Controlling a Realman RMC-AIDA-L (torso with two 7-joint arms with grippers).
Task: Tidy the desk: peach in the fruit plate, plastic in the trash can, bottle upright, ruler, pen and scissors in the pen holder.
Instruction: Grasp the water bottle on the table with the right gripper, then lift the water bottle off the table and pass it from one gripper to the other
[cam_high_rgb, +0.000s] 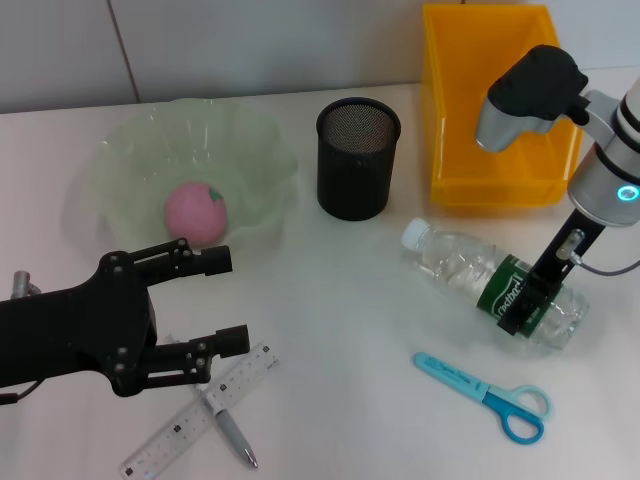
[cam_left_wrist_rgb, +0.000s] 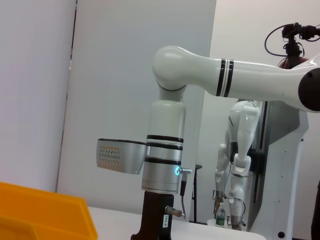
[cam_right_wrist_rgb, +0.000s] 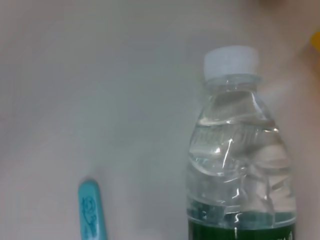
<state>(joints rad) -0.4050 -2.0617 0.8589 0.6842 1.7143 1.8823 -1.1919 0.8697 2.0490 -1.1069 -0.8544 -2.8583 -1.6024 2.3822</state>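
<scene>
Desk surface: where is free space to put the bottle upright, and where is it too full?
Bare table lies between pen holder, bottle and left gripper, open. Crowded: ruler with pen, and scissors just below the bottle, where the right gripper works.

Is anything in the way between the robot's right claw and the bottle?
No. The right gripper is already down at the bottle, which lies on its side, around the green label. Nothing visible sits between them. The scissors lie nearer the robot, apart from the bottle.
</scene>
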